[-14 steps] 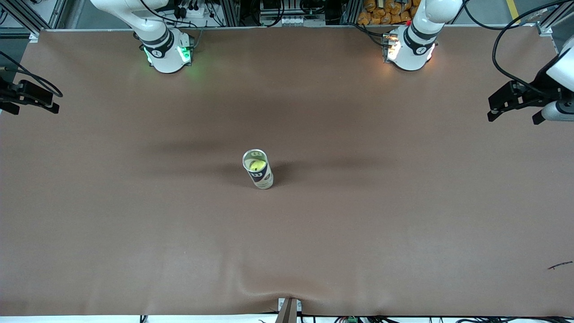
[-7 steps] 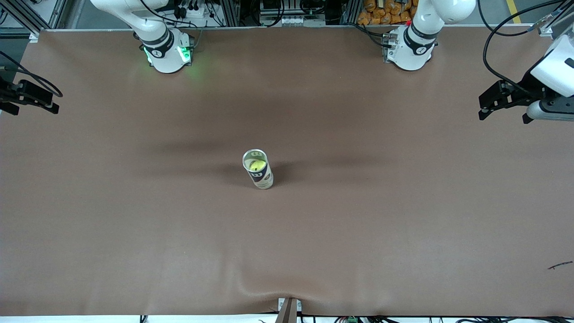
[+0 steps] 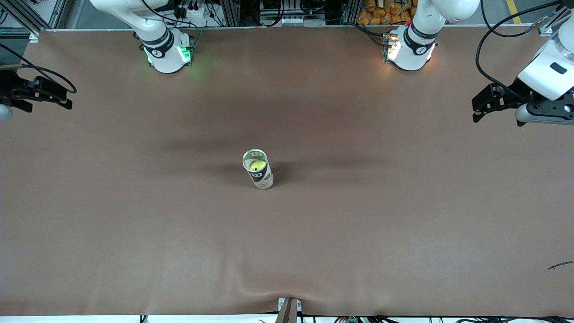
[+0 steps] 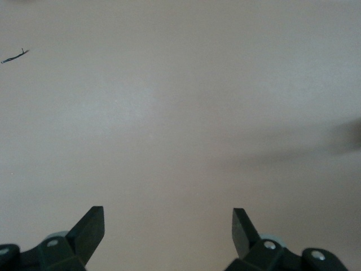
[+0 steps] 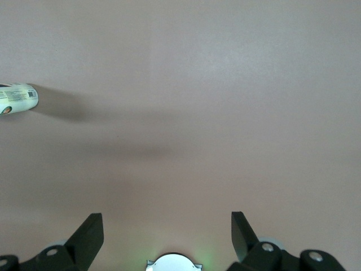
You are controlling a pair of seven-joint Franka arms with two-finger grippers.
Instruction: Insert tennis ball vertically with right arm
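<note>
Upright can (image 3: 258, 175) at table centre, tennis ball (image 3: 256, 165) already inside; insertion looks done. Right gripper (image 3: 45, 94) at 9 o'clock edge, left gripper (image 3: 486, 105) at 3 o'clock: both wide open, empty. Next: just park arms.

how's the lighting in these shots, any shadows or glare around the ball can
Front view: even light, no glare; the tennis ball can throws a soft shadow toward the left arm's end of the brown table, and a green glow marks the right arm's base. Right wrist view: the can's shadow looks darker, the table paler. Left wrist view: pale table, one faint shadow band.
</note>
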